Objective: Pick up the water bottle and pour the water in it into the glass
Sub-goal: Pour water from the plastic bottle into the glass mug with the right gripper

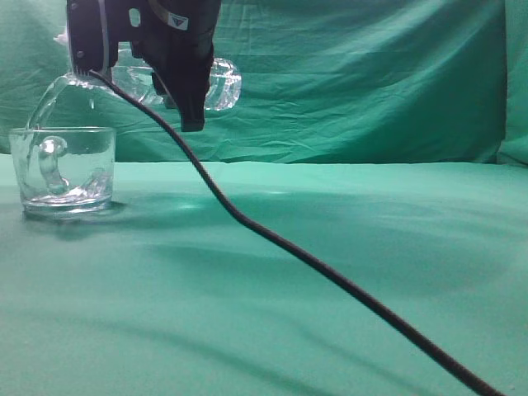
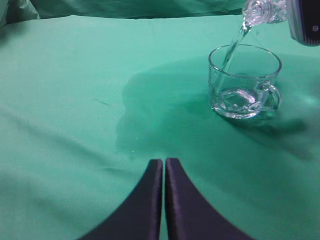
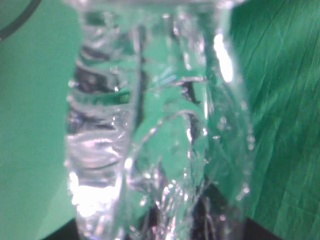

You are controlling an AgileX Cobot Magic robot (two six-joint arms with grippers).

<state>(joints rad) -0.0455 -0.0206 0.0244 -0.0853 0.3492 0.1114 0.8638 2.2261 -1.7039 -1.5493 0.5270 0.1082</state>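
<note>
The glass (image 1: 64, 169) stands on the green cloth at the left, its looped handle visible; it also shows in the left wrist view (image 2: 244, 81). My right gripper (image 1: 186, 91) is shut on the water bottle (image 1: 221, 82), which lies tipped on its side above the glass with its neck at the left. The bottle fills the right wrist view (image 3: 155, 125); its mouth shows in the left wrist view (image 2: 257, 11). A thin stream of water (image 2: 231, 52) falls into the glass, and a little water (image 1: 70, 194) lies at its bottom. My left gripper (image 2: 164, 162) is shut and empty, low over the cloth.
A black cable (image 1: 313, 260) runs from the right arm down across the cloth to the lower right. A green cloth (image 1: 346, 247) covers the table, and a green backdrop (image 1: 371, 74) hangs behind it. A darker patch (image 2: 150, 115) marks the cloth left of the glass.
</note>
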